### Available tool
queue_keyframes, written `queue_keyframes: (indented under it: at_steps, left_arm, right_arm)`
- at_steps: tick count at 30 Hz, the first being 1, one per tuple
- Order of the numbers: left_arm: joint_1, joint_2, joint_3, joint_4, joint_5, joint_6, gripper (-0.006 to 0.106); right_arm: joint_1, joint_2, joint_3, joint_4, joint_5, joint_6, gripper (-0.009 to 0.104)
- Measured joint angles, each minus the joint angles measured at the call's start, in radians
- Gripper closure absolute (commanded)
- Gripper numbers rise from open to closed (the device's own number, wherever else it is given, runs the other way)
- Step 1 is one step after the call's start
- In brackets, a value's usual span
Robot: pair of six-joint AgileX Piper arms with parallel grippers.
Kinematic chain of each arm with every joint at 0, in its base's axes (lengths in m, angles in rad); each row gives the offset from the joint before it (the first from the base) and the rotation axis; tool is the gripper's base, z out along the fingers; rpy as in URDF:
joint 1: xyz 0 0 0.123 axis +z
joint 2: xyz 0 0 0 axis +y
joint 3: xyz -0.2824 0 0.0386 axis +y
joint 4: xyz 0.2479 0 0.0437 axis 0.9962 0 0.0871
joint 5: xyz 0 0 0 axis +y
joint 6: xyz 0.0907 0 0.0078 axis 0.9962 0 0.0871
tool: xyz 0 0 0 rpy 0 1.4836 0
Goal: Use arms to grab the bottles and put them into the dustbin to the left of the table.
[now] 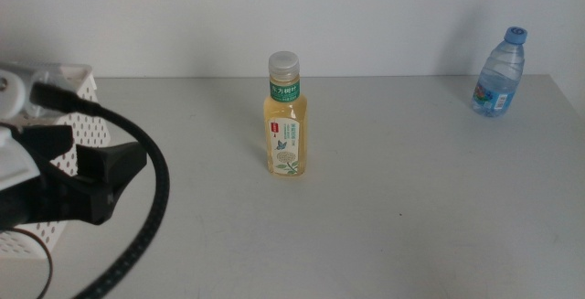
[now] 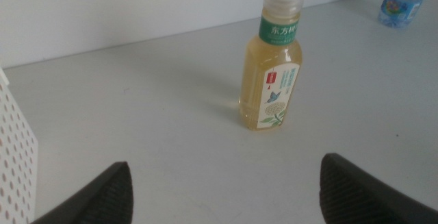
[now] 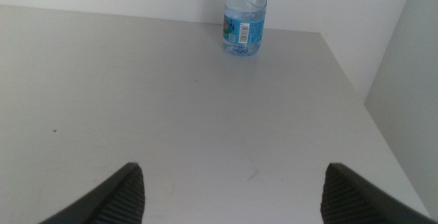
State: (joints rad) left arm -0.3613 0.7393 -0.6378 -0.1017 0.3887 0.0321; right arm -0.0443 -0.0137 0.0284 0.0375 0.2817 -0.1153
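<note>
Left gripper jaws apart, hiding dustbin front

middle: we look forward and down over the table, tea bottle near centre | left wrist: raised above tabletop, faces tea bottle at 12-1 o'clock, shared with middle | right wrist: low, faces water bottle at 12, shared with middle

I see the pale-yellow tea bottle with its grey cap and green label standing upright mid-table. The small blue water bottle, capped, stands upright at the far right corner, well apart. The white perforated dustbin sits at the left edge.
</note>
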Motion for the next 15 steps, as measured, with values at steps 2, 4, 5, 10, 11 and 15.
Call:
queue_keyframes:
  at_steps: [2, 4, 5, 10, 11, 15]
  left_arm:
    - [-0.008, 0.000, 0.048, -0.005, -0.048, 0.004, 0.007]
    - [-0.026, 0.000, 0.109, -0.005, -0.121, 0.012, 0.007]
    - [-0.039, 0.000, 0.142, -0.005, -0.169, 0.014, 0.007]
    - [-0.103, 0.024, 0.282, -0.009, -0.448, 0.016, 0.007]
    - [-0.116, 0.040, 0.295, -0.009, -0.486, 0.017, 0.007]
    - [-0.160, 0.148, 0.307, -0.009, -0.645, 0.018, 0.007]
  right_arm:
    - [0.000, 0.000, 0.000, 0.000, 0.000, 0.000, 0.029]
    - [0.000, 0.000, 0.000, 0.000, 0.000, 0.000, 0.029]
    - [0.000, 0.000, 0.000, 0.000, 0.000, 0.000, 0.029]
    - [0.000, 0.000, 0.000, 0.000, 0.000, 0.000, 0.029]
    - [0.000, 0.000, 0.000, 0.000, 0.000, 0.000, 0.029]
    - [0.000, 0.000, 0.000, 0.000, 0.000, 0.000, 0.029]
